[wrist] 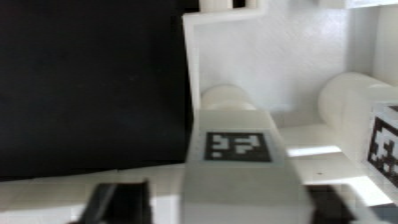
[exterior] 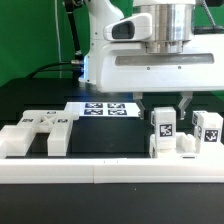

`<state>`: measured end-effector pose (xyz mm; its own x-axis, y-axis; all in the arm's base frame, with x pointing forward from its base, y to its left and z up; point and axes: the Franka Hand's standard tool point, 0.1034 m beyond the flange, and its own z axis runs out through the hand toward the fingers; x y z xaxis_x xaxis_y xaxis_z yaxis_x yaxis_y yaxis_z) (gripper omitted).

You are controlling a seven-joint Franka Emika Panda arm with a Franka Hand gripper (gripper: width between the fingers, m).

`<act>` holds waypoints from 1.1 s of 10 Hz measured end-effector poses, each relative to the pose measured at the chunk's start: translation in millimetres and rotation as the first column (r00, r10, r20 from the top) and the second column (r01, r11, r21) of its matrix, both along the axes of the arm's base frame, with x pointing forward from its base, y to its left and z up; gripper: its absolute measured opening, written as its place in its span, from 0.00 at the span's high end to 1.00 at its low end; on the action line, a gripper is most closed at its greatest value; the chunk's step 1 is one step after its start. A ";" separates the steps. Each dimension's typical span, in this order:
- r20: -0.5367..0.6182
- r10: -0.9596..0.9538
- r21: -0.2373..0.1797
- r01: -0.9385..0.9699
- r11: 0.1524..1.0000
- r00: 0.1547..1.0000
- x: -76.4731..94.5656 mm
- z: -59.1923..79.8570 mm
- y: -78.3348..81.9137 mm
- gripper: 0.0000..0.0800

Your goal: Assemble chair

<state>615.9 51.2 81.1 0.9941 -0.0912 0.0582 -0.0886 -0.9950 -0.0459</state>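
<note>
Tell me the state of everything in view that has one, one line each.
gripper: fingers straddle the tagged upright part; whether it grips is unclear.
tagged upright part: standing, between the fingers.
second tagged part: standing, free, further to the exterior view's right.
notched parts: lying flat, free.
marker board: flat on the table.

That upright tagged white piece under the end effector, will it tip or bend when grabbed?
Likely stiff: the upright piece looks like thick blocky plastic. It might tip if nudged, standing tall and narrow. Its smooth faces could slip.
</note>
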 end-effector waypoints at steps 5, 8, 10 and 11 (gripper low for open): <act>-0.011 -0.215 0.016 0.216 0.976 0.976 -0.1 -0.3 0.7 0.64; -0.038 -0.507 0.025 0.508 0.861 0.861 -2.3 -0.7 10.0 0.64; -0.055 -0.729 0.028 0.731 0.682 0.682 -2.4 -1.6 12.6 0.64; -0.059 -0.774 0.030 0.776 0.630 0.631 -1.9 -1.8 12.5 0.64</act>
<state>614.0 63.7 79.3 0.5573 -0.8303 -0.0029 -0.8284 -0.5557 -0.0700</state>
